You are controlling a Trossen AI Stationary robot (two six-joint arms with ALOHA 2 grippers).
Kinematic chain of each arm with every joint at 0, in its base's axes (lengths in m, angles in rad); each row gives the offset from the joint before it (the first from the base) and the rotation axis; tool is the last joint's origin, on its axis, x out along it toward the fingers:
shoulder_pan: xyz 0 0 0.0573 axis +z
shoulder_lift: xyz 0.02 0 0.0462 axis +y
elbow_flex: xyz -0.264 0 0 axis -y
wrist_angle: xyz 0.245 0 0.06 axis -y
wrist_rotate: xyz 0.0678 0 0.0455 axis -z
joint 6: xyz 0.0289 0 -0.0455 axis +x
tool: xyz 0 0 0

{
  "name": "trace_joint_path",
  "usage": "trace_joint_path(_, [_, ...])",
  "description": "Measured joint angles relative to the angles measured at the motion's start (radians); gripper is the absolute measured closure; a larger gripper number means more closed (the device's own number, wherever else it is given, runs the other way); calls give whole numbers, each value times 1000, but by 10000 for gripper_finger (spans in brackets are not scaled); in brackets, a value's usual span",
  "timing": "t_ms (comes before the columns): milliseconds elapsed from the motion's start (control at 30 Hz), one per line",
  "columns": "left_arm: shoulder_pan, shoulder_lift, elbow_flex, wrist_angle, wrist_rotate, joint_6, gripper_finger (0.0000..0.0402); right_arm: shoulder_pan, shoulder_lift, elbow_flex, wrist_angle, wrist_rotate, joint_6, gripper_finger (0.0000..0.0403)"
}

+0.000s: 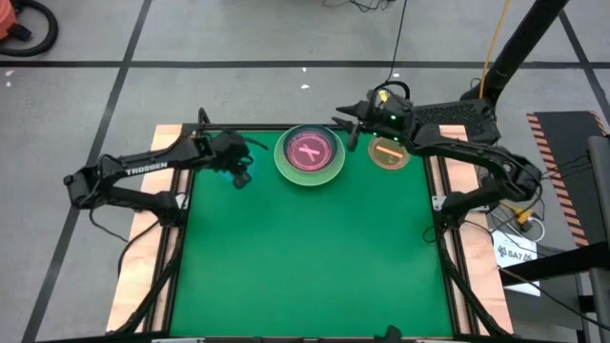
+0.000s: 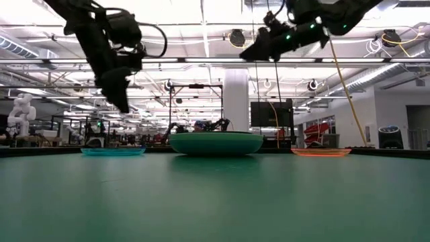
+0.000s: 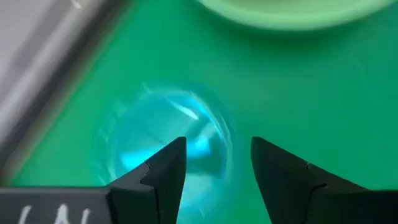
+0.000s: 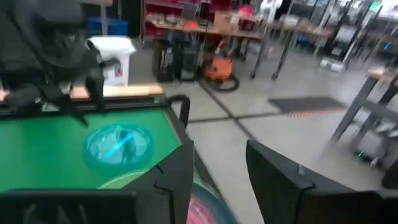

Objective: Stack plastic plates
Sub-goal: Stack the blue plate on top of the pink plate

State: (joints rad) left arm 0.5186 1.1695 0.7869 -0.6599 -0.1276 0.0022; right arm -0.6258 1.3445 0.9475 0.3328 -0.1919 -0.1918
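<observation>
While the blue plate (image 3: 165,140) lies flat at the table's far left, directly below the left gripper (image 3: 217,163), whose fingers are parted and empty, the right gripper (image 4: 217,168) is held open above the stack (image 1: 310,155).

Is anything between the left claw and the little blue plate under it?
Nothing visible. The left gripper hangs open right above the blue plate, with only air between them. The stack of big plates sits off to the side, apart from it.
</observation>
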Motion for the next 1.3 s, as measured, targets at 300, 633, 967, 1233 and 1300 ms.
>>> trace_joint_path(300, [163, 109, 15, -95, 123, 92, 216, 0, -105, -2, -81, 3, -40, 264])
trace_joint_path(633, [311, 377, 307, -257, 130, 75, 216, -1, -116, -2, -95, 6, -112, 264])
trace_joint_path(967, [453, 526, 342, -242, 85, 121, 216, -1, -116, -2, -99, 7, -111, 264])
trace_joint_path(1233, [534, 568, 343, -182, 19, 102, 216, -1, -116, -2, -100, 7, -109, 264])
trace_joint_path(1300, [542, 581, 343, -180, 23, 105, 216, -1, -116, -2, -99, 8, -109, 264])
